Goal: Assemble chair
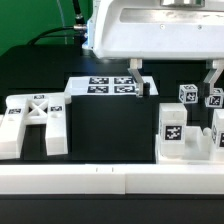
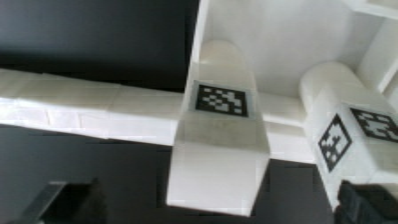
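Black table (image 1: 30, 80) filled the exterior view. The white gripper (image 1: 173, 88) hung over the table's middle-right with its jaws spread wide and nothing clamped between them. A long white rail (image 1: 100, 180) ran along the front edge.

The chair was partly built, two legs standing fixed in the seat:
- X-braced frame (image 1: 35, 120) lay flat at the exterior view's left, near the rail.
- Marker board (image 1: 105, 85) lay flat mid-table, just beside the nearer finger.
- Tagged block (image 1: 172, 128) stood upright at the exterior view's right, against the rail, tag facing the camera.
- Another white piece (image 1: 218, 130) was cut off at the right edge.
- Two small cubes (image 1: 188, 95) sat behind the block, apart from each other.

The wrist view showed a tagged slab (image 2: 217, 110) crossing a long white bar (image 2: 89, 105), with dark fingertips (image 2: 68, 200) either side. Couldn't tell which parts these were.
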